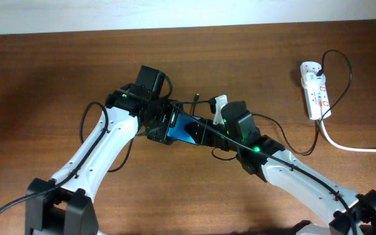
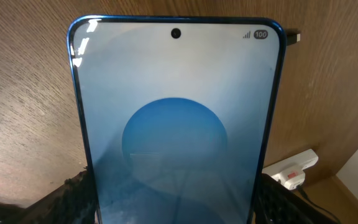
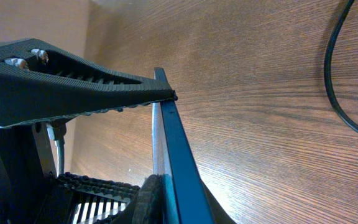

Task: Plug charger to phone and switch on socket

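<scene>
From above, the left gripper (image 1: 156, 123) and the right gripper (image 1: 219, 130) meet over the middle of the table (image 1: 44, 98) with the phone (image 1: 185, 128) spanning the gap between them. The socket (image 1: 315, 91) lies well off to the outer side of the right gripper. The charger (image 1: 350, 73) appears seated at the socket's far end and loops away from it. In the left wrist view, the phone runs straight out from between the left jaws, which are closed on its lower sides, with the dark pads (image 2: 73, 196) pressing both edges. The screen is lit. A small plug tip (image 2: 294, 37) lies on the wood just past the phone's far corner, apart from it and outside the jaws. In the right wrist view the phone is seen edge-on across the mouth of the right jaws. The upper finger (image 3: 73, 81) touches its rim with its tip and the lower finger (image 3: 101, 193) sits close under it. The jaws stand partly apart, and I cannot tell whether they truly clamp it. A stretch of cable lies on the table beyond. By my reading little is finished: the phone is held, but the tip is not yet in its port. The red switches are too small to read, so the switching counts as undone.
</scene>
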`<action>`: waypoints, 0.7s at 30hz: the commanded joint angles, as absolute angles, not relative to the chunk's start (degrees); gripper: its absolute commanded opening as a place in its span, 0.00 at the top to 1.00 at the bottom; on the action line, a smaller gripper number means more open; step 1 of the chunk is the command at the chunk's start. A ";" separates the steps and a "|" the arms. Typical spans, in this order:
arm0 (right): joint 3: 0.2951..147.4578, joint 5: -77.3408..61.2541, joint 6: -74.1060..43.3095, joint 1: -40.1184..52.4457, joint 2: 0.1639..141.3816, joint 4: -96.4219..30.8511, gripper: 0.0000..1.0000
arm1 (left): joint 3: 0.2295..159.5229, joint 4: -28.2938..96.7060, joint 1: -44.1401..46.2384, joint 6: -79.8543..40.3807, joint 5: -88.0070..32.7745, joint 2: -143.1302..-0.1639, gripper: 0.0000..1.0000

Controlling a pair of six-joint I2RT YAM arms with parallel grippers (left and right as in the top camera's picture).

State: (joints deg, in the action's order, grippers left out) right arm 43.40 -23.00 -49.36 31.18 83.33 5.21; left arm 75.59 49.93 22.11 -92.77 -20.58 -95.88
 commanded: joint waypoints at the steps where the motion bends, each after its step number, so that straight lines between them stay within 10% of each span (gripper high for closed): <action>1: 44.05 -22.94 -49.04 31.53 84.01 5.04 0.83 | 75.79 49.71 22.13 -93.38 -21.87 -94.04 0.70; 8: 44.05 -23.75 -50.50 31.48 84.01 5.45 0.87 | 75.79 49.71 22.13 -93.38 -23.16 -94.04 0.03; 16: 44.07 -25.12 -50.50 29.67 83.99 8.16 0.94 | 75.79 49.67 22.02 -93.17 -23.14 -94.04 0.00; 21: 44.07 -33.47 -53.54 18.87 83.83 8.45 0.96 | 75.79 34.89 20.93 -69.89 -27.44 -94.04 0.03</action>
